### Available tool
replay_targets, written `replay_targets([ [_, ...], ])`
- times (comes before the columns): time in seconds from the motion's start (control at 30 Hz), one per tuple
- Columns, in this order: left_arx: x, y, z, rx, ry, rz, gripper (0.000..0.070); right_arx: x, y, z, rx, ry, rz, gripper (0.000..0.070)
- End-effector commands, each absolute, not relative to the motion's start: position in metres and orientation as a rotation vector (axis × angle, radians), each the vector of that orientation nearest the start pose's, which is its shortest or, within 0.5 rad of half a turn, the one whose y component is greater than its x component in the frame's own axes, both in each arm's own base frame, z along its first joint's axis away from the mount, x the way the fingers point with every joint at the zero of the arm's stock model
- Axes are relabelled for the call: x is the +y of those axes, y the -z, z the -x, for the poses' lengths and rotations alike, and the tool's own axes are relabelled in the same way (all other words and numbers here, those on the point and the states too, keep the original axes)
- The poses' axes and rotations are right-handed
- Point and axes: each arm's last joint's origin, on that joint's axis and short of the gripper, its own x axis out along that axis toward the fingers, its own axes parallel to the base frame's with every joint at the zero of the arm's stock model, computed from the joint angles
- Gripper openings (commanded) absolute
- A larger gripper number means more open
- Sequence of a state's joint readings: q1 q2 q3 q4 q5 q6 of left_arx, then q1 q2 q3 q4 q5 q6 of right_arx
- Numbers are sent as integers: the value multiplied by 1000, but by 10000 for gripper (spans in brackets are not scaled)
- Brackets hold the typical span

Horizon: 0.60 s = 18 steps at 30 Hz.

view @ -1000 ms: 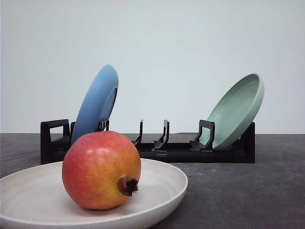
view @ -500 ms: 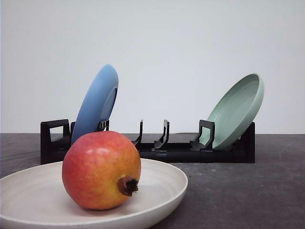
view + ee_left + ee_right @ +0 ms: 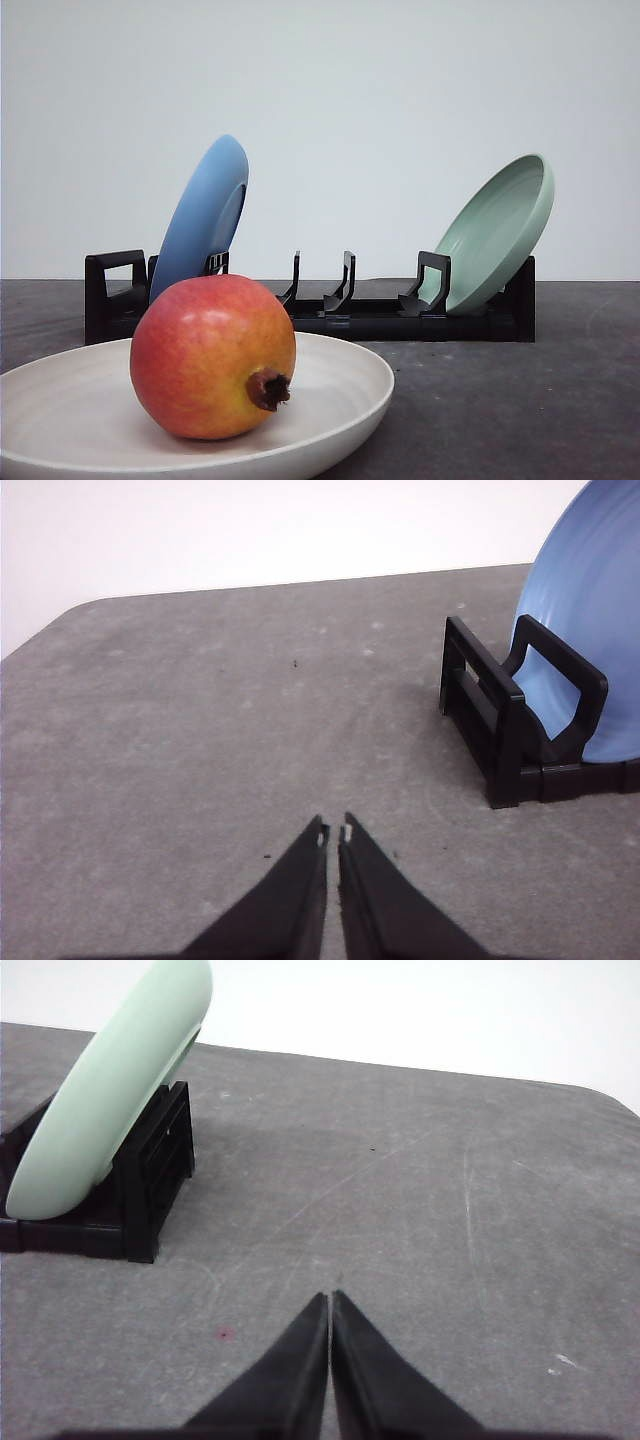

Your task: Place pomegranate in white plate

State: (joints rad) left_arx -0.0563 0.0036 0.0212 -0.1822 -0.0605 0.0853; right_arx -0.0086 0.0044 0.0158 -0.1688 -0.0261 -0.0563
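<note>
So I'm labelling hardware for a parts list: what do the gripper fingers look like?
Left gripper and right gripper look alike: two matte black fingers each, broad at the base and tapering to thin pointed tips. No cables or markings are visible.

matt white plate, smooth-skinned pomegranate, black plastic rack, rough grey tabletop

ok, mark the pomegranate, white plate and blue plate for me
pomegranate (image 3: 205, 350), front view, on its red-orange side, left of the calyx.
white plate (image 3: 345, 375), front view, on the bare inner surface right of the fruit.
blue plate (image 3: 200, 215), front view, on its back face, standing in the rack.
</note>
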Motion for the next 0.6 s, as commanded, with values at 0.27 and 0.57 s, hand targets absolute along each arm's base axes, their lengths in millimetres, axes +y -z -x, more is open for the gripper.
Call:
replay_targets([
  [0.27, -4, -149, -96, 178, 4, -92, 0, 0, -152, -96, 149, -21, 64, 0],
  [0.57, -4, -149, -96, 178, 4, -93, 0, 0, -152, -96, 149, -21, 64, 0],
])
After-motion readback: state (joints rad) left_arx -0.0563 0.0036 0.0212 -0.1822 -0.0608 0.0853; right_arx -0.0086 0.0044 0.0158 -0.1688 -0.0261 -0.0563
